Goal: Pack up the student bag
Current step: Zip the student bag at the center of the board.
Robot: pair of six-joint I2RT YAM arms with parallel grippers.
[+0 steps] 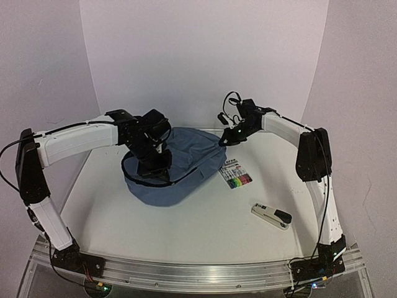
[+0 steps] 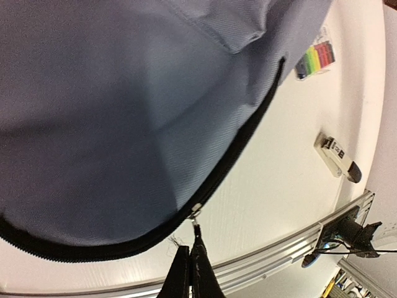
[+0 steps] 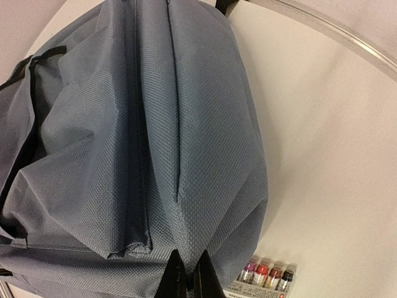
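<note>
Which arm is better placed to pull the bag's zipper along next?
Left. The left hand is shut on the zipper pull at the bag's edge. The right hand pinches plain fabric near the marker pack, likely just steadying it.

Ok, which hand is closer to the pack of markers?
Right. The right hand is at the edge of the bag, just behind the markers. The left hand is over the bag's opposite side, farther off.
</note>
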